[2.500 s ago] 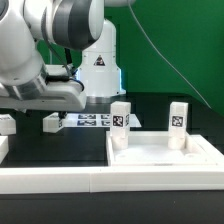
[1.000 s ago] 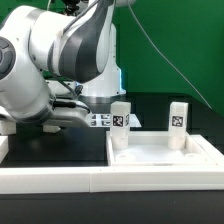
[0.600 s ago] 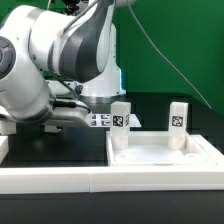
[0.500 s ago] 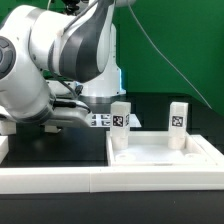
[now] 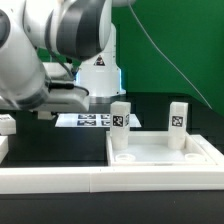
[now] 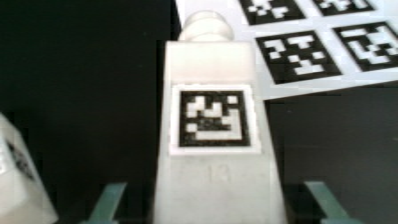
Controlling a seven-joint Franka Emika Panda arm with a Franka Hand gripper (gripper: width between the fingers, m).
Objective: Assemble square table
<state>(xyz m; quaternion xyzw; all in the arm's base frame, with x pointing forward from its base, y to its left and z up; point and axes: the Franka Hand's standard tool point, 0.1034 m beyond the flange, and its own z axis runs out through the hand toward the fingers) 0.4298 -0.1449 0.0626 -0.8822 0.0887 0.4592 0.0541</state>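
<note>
I see my pincer (image 6: 210, 205) clamped on a white leg (image 6: 217, 120), which looks light, hard and smooth, so holding its flat sides seems best.

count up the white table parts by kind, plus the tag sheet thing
table top: 1
legs: 4 (two upright on the top, one at the exterior view's left edge, one centred in the wrist view)
marker board: 1
total: 6
</note>
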